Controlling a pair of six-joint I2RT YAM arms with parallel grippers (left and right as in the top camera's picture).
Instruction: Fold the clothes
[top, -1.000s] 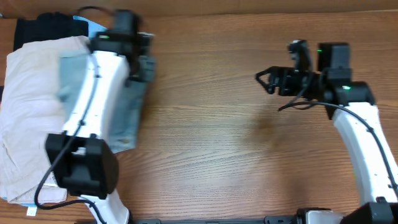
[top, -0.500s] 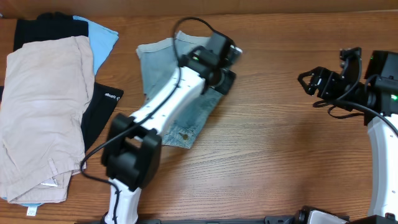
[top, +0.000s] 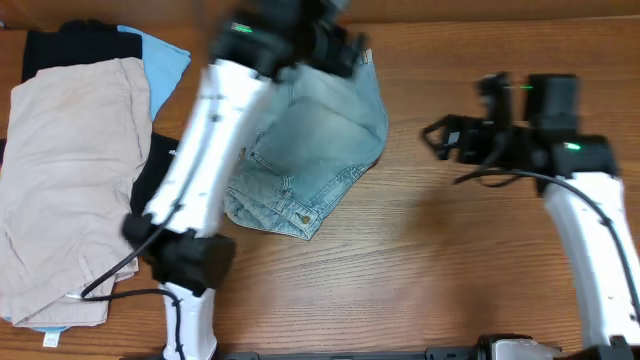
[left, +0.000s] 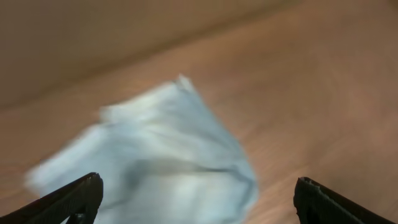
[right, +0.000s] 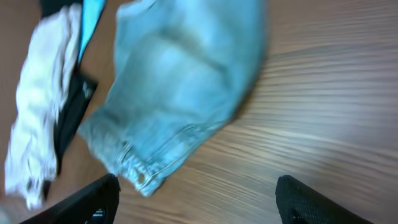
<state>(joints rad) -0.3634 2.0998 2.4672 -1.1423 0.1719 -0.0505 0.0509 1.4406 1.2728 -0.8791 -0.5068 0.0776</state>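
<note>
The clothes, light blue denim shorts (top: 320, 140), lie crumpled on the wooden table a little left of centre, with the waistband button toward the front. My left gripper (top: 345, 50) hovers blurred over their far edge. In the left wrist view its jaws (left: 198, 202) stand wide open with the pale denim (left: 168, 155) below them and nothing gripped. My right gripper (top: 440, 135) is open to the right of the shorts and apart from them. The right wrist view shows the shorts (right: 180, 81) ahead of its spread fingertips (right: 199, 205).
A pile at the left holds beige trousers (top: 70, 170) over a black garment with a small white logo (top: 165, 160) and a light blue cloth (top: 160, 55). The left arm (top: 210, 150) stretches diagonally over the shorts' left side. Bare wood (top: 430, 260) lies front and right.
The left arm swung from the pile to the table's middle with the denim shorts, then opened and let them fall. The right gripper drew right, then came back left.
</note>
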